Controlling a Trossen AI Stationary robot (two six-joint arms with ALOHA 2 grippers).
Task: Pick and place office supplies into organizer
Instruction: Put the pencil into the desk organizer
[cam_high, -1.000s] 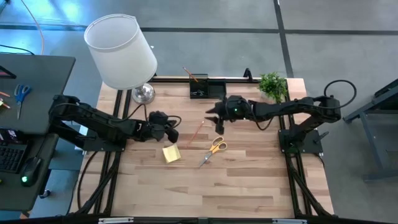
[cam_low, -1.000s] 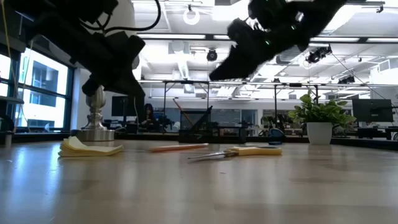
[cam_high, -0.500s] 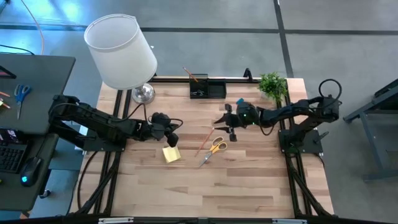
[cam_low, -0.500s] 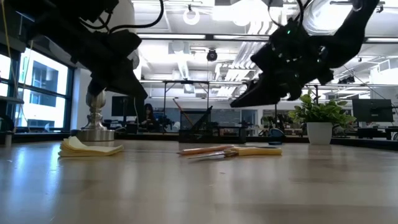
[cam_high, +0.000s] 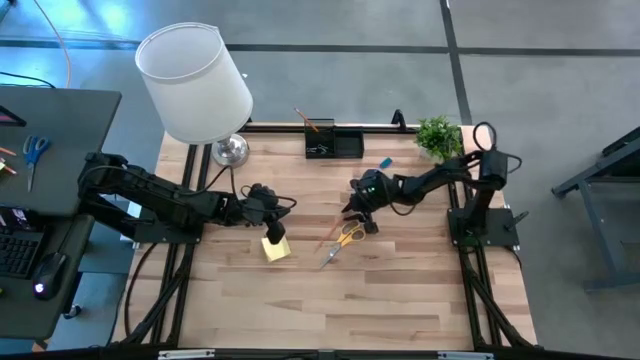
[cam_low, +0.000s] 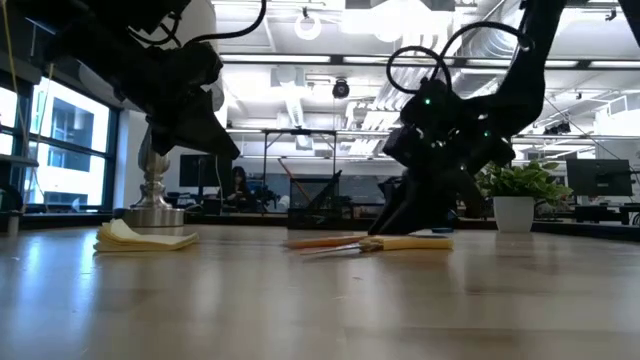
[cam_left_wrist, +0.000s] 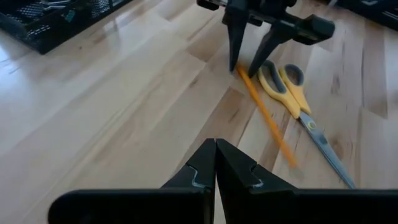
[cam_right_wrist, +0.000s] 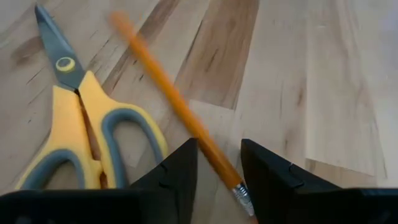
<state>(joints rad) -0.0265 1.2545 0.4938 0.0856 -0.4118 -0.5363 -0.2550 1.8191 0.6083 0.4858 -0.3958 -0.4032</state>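
On the pale wooden tabletop (cam_high: 400, 290), the right claw (cam_right_wrist: 217, 163) stands spread astride the light, thin, roll-prone pencil (cam_right_wrist: 177, 112) at its eraser end; left claw (cam_left_wrist: 216, 163) pressed together.

Bright overhead ceiling lights, low view backlit w/ glare, pencil (cam_right_wrist: 180, 115) tip maybe motion-blurred

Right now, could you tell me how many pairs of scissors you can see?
2. The yellow-handled scissors lie mid-table beside the pencil that the right gripper straddles; the blue-handled scissors lie on the side desk. The organizer might hide more.
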